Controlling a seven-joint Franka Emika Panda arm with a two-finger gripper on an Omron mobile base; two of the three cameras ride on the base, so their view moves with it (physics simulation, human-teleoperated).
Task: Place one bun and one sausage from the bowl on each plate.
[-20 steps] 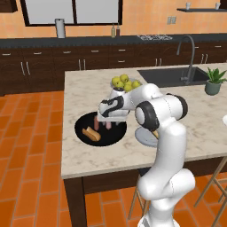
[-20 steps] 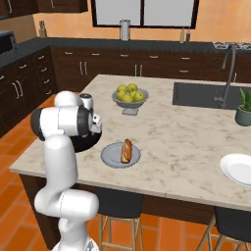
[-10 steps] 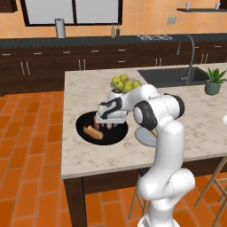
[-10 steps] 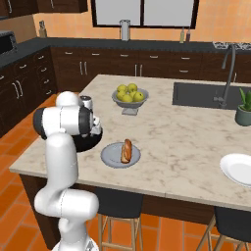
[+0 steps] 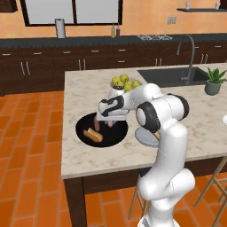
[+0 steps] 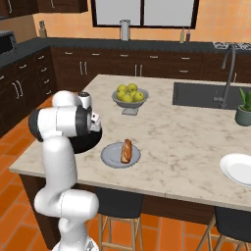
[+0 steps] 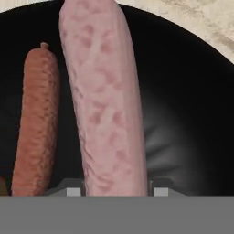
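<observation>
The wide black bowl [image 5: 116,136] lies on the island counter near its left edge. In it are a pale pink sausage [image 7: 107,100], a darker red-brown sausage [image 7: 36,119] beside it, and a tan bun [image 5: 93,134]. My gripper [image 5: 108,123] reaches down into the bowl. In the hand view its two fingertips [image 7: 73,190] press against both sides of the pink sausage, which is lifted just off the bowl's floor. The pale grey plate [image 6: 110,158] carries a brown bun. The white plate [image 6: 240,169] sits at the far right and is bare.
A grey footed bowl of yellow-green apples [image 6: 128,95] stands behind the plates. The sink [image 6: 206,95] with its tap and a potted plant [image 6: 243,110] lie to the right. Bar stools [image 6: 117,211] stand under the counter's front edge.
The jaws have gone from wide apart to closed against the pink sausage. The hand has risen slightly. The rest of the scene is unchanged.
</observation>
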